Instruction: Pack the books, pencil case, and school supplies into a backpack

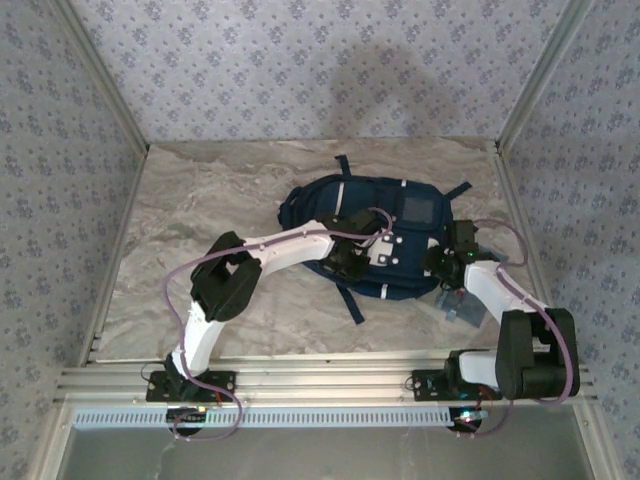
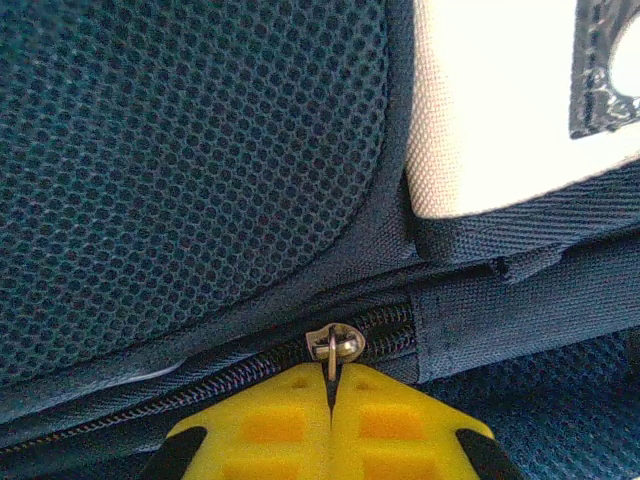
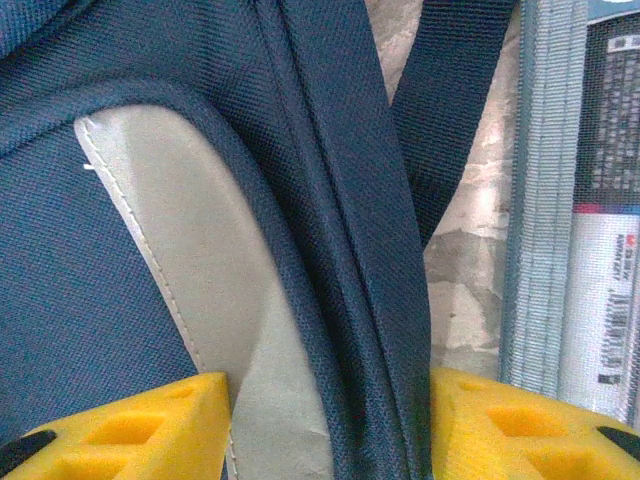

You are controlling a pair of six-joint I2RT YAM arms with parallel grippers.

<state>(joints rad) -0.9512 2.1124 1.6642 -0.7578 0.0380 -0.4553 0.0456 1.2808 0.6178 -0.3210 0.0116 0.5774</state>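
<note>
Backpack (image 1: 310,205) lies flat mid-counter (image 1: 200,200), both tools on it.
Left tool (image 2: 332,375): yellow fingers pressed together, pinching the zipper pull (image 2: 335,345) below the mesh panel. Right tool (image 3: 328,390): fingers apart, astride a navy seam at the bag's right edge; cannot tell whether they clamp it. Pencil case (image 3: 600,250) lies on the counter just beside.

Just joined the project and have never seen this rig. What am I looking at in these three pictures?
Two robot arms are bolted at a table's edge. The overhead picture looks down on both; the other two come from a camera on each wrist. A navy backpack lies on the table, with a pencil case beside it. The left end effector is shut on the zipper pull. The right end effector straddles a backpack fold; whether it pinches is unclear.
</note>
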